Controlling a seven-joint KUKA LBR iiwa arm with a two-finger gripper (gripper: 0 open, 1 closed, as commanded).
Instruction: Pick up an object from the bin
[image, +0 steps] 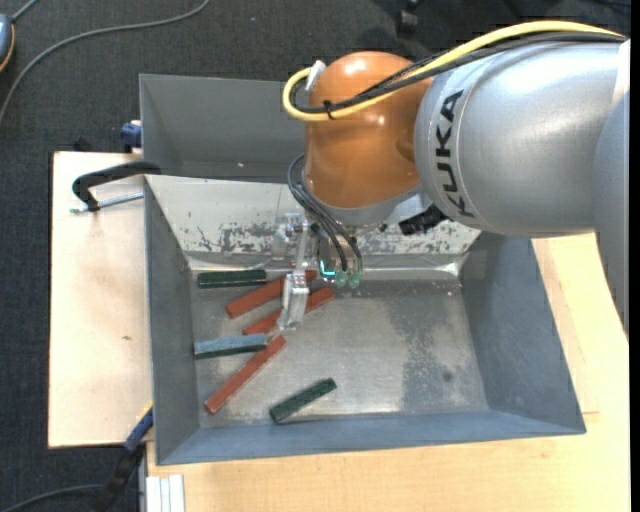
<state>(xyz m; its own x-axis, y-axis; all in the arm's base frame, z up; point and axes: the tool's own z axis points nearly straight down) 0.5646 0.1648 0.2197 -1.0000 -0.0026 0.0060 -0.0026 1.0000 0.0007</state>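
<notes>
Big and silver, the robot arm (540, 130) is closest, with "KUKA" in black letters on its side and an orange cover (360, 125) on its wrist. Under it, the gripper (295, 300) reaches down into the grey metal bin (520, 330), near the back wall and left of the middle. Its tip is at two red sticks (262, 297) lying side by side. Whether it is open or closed cannot be told.

A dark green stick (232, 279) lies just behind them. Nearer the front lie a blue-grey stick (230, 346), another red stick (245, 373) and a second dark green stick (302, 399).

All the sticks are on the left half. The right half of the floor is open grey metal up to the sloping walls.
</notes>
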